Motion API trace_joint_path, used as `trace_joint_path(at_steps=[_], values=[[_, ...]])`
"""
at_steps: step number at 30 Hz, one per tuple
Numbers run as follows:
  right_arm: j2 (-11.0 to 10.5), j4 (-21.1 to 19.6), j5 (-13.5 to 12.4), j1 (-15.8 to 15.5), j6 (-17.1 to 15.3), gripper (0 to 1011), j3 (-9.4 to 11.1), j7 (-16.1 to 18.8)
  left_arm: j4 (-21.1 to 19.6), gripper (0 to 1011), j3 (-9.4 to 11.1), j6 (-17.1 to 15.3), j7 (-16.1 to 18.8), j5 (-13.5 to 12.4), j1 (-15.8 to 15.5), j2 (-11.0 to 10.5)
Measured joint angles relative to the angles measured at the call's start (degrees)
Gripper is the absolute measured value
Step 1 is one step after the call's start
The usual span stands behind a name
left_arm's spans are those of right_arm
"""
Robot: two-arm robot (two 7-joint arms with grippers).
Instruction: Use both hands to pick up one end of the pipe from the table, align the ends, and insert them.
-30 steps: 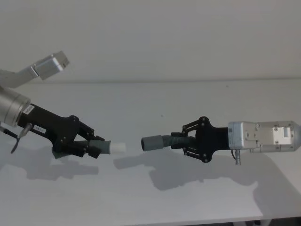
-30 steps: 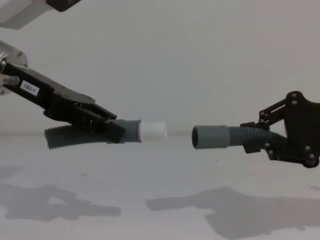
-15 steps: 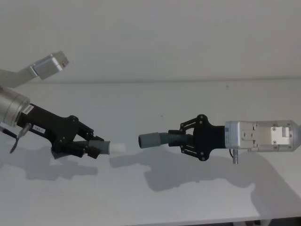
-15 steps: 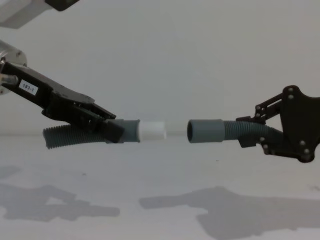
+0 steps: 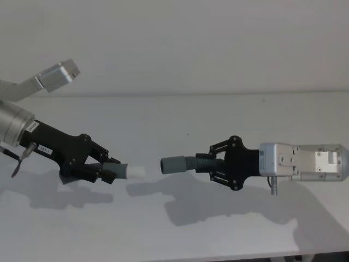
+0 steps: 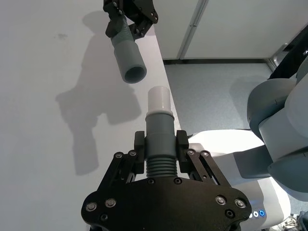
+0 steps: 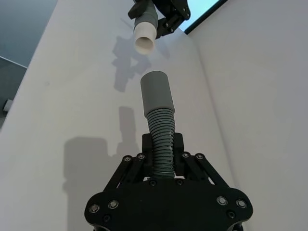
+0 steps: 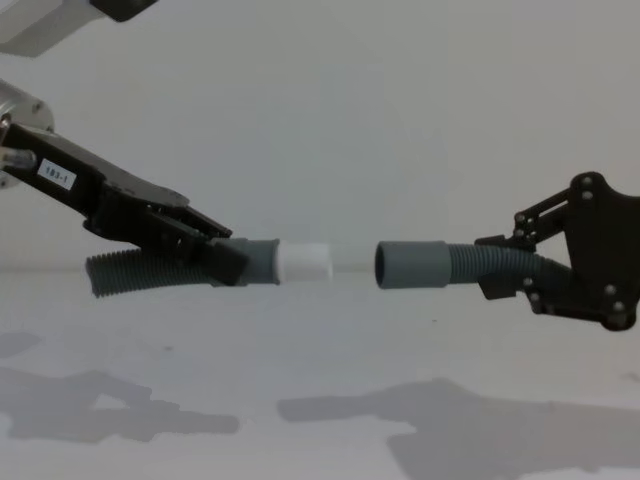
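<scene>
- The left gripper [image 8: 225, 262] is clamped on the left hose piece [image 8: 128, 273] by its grey cuff [image 8: 258, 262]. The white tip [image 8: 303, 262] juts free ahead of the fingers, and the ribbed tail trails back under the gripper's body.
- The right gripper [image 8: 503, 279] is closed on the ribs of the right hose piece [image 8: 470, 263], a little back from the socket cuff [image 8: 411, 264]. This leaves the whole socket mouth bare ahead of it.
- Both pieces hang in the air above the bench [image 8: 300, 370], with their shadows lying under the grippers. Holding close to the ends probably keeps the flexible hose from drooping and lets each gripper steer its own end.
- Tip and socket mouth face each other across a small gap between the grippers and do not touch.
- In the chest view they sit at nearly the same height. In the left wrist view the socket lies slightly off the tip's line. I judge the alignment close but not finished.
- The gap ahead of each gripper is open air, and nothing sits between the two ends.
- The bench's front edge runs on the robot's side of both grippers, and the wall stands well beyond them, so a straight closing move has room.
- The insertion likely needs a small sideways trim, then a push along the shared line.
- If the ends meet off-centre, the tip could catch the socket rim. The right piece, held on its ribs, could then buckle.
</scene>
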State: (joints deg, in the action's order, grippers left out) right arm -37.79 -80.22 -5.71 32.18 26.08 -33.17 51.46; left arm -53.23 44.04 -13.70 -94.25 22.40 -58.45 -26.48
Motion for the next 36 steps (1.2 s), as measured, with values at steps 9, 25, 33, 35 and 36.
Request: trace_joint_path(at_steps=[9, 25, 33, 35, 36], values=[[-1.5, -2.8, -0.3, -1.4, -2.2, 214, 0.0, -0.9, 0.0, 354, 0.0, 0.0, 0.0, 0.0, 0.0, 0.0], [-2.2, -5.1, -0.5, -2.3, -4.2, 213, -0.5, -2.3, 0.0, 354, 0.0, 0.0, 0.0, 0.0, 0.0, 0.0], [-2.3, -5.6, -0.6, -2.3, -4.7, 214, -0.9, -2.8, 0.0, 354, 0.0, 0.0, 0.0, 0.0, 0.0, 0.0], [-2.3, -5.7, -0.7, -2.3, -4.8, 214, -1.0, -2.9, 0.0, 353, 0.0, 0.0, 0.0, 0.0, 0.0, 0.0], [-2.3, -5.7, -0.7, -2.3, -4.9, 213, -1.0, -3.0, 0.0, 354, 0.0, 0.0, 0.0, 0.0, 0.0, 0.0]])
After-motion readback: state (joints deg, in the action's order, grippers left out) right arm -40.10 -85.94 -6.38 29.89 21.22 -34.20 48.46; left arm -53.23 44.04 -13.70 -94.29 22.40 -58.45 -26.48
